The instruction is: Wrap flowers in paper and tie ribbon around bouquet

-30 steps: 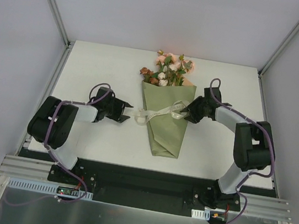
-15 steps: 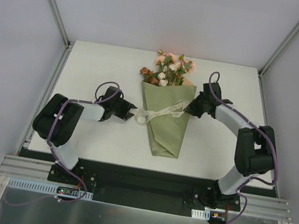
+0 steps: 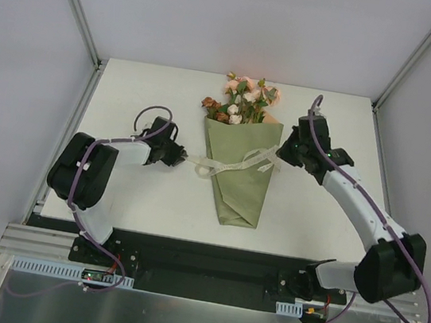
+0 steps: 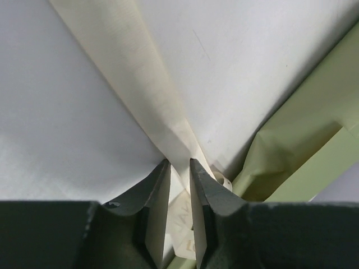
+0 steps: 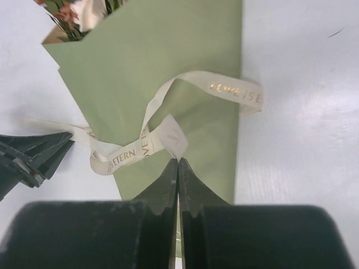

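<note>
where the bouquet (image 3: 236,160) lies flat about midway between the left and right edges of the worktop (image 3: 143,103), its flowers (image 3: 240,101) point toward the far edge and the folded tip of the olive-green paper (image 3: 236,200) points toward the near edge. pink, white and rust blooms with green leaves spill out of the wide mouth of the cone, and a sliver of the orange-tan face shows at its right upper corner. the ribbon (image 3: 227,165), cream with gold letters (image 5: 235,92) printed on it, crosses the cone about halfway down, looped and crossed over itself on the paper, with one end trailing off the left side onto the bare white surface and the other reaching toward the right side. the left gripper (image 3: 179,157) sits low just beside the cone's left edge, its jaws drawn nearly together with only a narrow slot between them; the left end of the ribbon runs straight into that slot, though i cannot tell whether it is pinched or merely lies between the fingers (image 4: 160,185). the right gripper (image 3: 281,152) hovers at the cone's right edge with its jaws pressed fully together and an end of the ribbon pinched between the tips, lifted off the paper.
</note>
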You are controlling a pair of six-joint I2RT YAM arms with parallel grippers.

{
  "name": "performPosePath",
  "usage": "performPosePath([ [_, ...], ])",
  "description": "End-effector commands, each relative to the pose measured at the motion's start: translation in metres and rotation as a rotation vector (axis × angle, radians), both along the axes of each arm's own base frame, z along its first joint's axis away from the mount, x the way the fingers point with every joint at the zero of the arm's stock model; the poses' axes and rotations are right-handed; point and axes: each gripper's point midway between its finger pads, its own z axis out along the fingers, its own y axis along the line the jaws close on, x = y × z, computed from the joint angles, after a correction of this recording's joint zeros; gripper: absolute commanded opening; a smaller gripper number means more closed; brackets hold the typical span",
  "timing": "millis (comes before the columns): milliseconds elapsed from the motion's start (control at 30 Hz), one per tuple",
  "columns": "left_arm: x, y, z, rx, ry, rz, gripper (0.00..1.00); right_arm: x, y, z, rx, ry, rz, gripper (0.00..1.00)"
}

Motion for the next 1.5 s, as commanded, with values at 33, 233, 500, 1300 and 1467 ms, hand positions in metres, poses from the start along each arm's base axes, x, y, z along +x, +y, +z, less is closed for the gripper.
performPosePath([
  [33, -0.025, 0.039, -0.034, 0.161, 0.137, -0.054, 0.18, -0.023, -0.051, 0.062, -0.166, -0.168, -0.054, 0.01],
  [233, -0.014, 0.039, -0.021, 0.201, 0.077, -0.126, 0.0, -0.042, -0.081, 0.087, -0.225, -0.243, -0.119, 0.01],
  [500, -0.014, 0.041, 0.03, 0.253, -0.079, -0.201, 0.0, -0.053, -0.119, 0.103, -0.368, -0.257, -0.195, 0.0],
  [1300, -0.034, -0.019, 0.039, 0.655, -0.364, -1.687, 0.65, -0.041, -0.089, 0.093, -0.277, -0.263, -0.01, 0.0],
  [1467, -0.012, -0.028, 0.026, 0.741, -0.36, -1.749, 0.65, -0.044, -0.094, 0.096, -0.288, -0.277, -0.016, 0.0],
])
